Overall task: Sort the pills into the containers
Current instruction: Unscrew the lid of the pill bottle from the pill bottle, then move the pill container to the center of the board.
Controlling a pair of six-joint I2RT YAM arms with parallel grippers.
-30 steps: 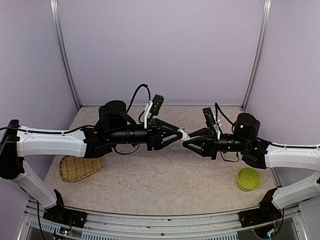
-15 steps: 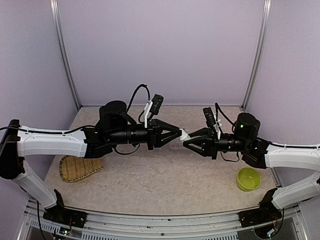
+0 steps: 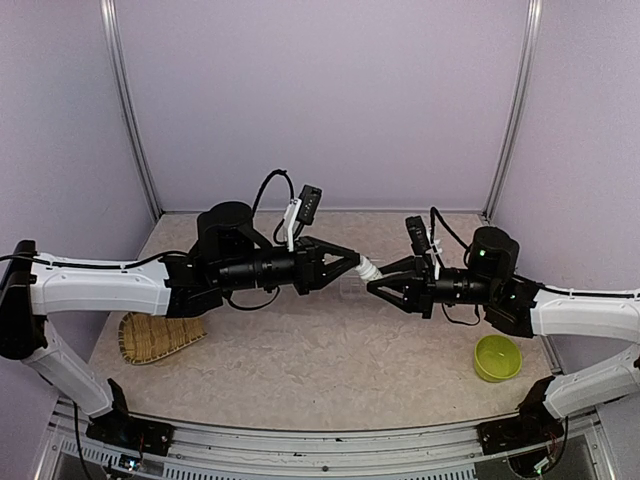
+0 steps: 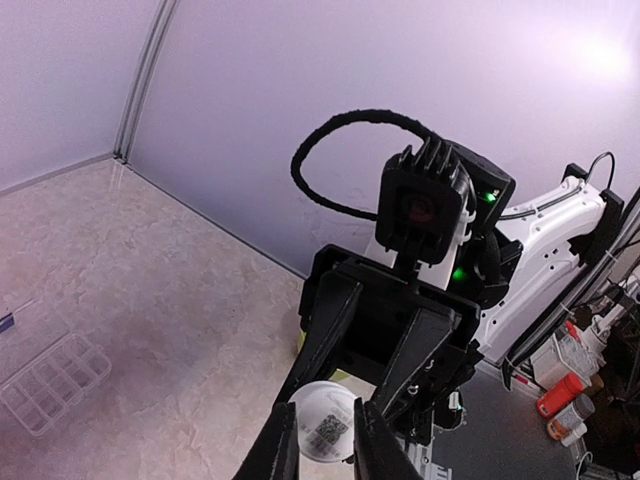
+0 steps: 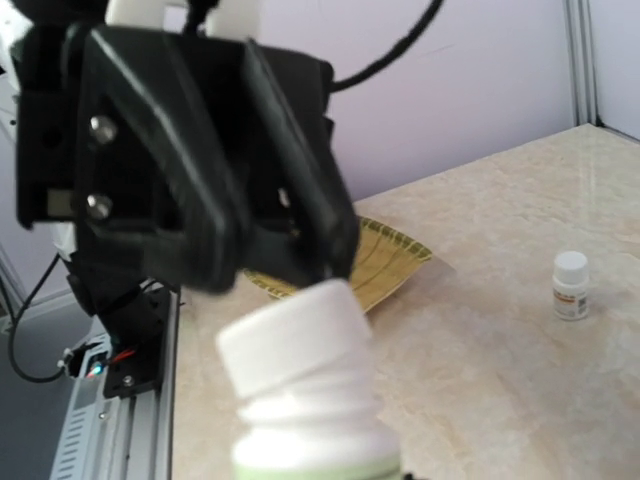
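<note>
A white pill bottle [image 5: 300, 420] with a green label band hangs in mid-air over the table's middle, cap pointing left. My right gripper [image 3: 377, 287] is shut on its body. My left gripper [image 3: 360, 266] faces it from the left, its fingertips [image 4: 281, 440] nearly shut just off the end of the white cap [image 4: 325, 425]. A clear compartment box [image 4: 55, 380], the container, lies flat on the table below. No pills show in any view. In the right wrist view my own fingers are hidden beneath the bottle.
A woven bamboo tray [image 3: 150, 337] lies at the near left. A lime-green bowl [image 3: 497, 357] stands at the near right. A small white bottle [image 5: 570, 285] stands upright on the tabletop. Lilac walls close the back and sides.
My left jaws have narrowed from about half open and drawn back to the end of the bottle's cap, and the left wrist has turned slightly. The right arm and bottle have hardly moved.
</note>
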